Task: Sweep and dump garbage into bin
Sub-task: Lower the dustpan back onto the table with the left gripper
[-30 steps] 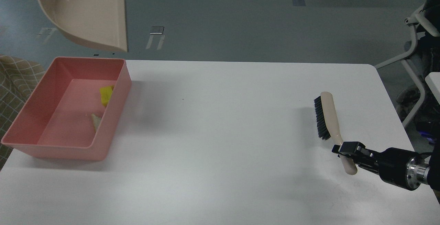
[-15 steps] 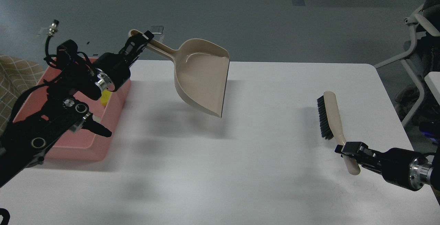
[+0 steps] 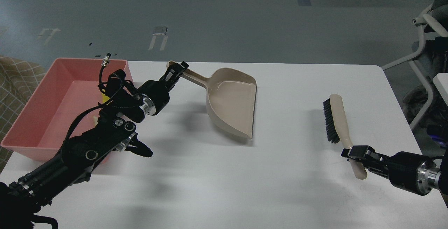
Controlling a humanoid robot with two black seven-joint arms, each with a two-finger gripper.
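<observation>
The left gripper (image 3: 176,69) is clamped on the round-ended handle of a beige dustpan (image 3: 231,101), a smooth, glossy plastic scoop with curved side walls and a flat, straight front lip. The pan sits low over the matte white table (image 3: 224,173), its lip pointing to the right and its shadow pooled tight beneath it; I cannot tell whether it actually touches the top. Left of the dustpan stands the bin (image 3: 35,103), a shallow rectangular pink tub with rounded corners and slightly sloping walls, partly covered by the black, jointed left arm. Inside the bin, only slivers of the garbage peek out beside the arm: a bright yellow sponge piece (image 3: 104,98) near the tub's right wall and a pale bit of foam slice (image 3: 93,119) a little nearer the front. Well to the right of the dustpan lies a hand brush (image 3: 335,119) with a cream, oblong back and a strip of stiff black bristles facing left. The right gripper (image 3: 357,154) is pinched on the brush's narrow handle, at the end nearest the front of the table.
</observation>
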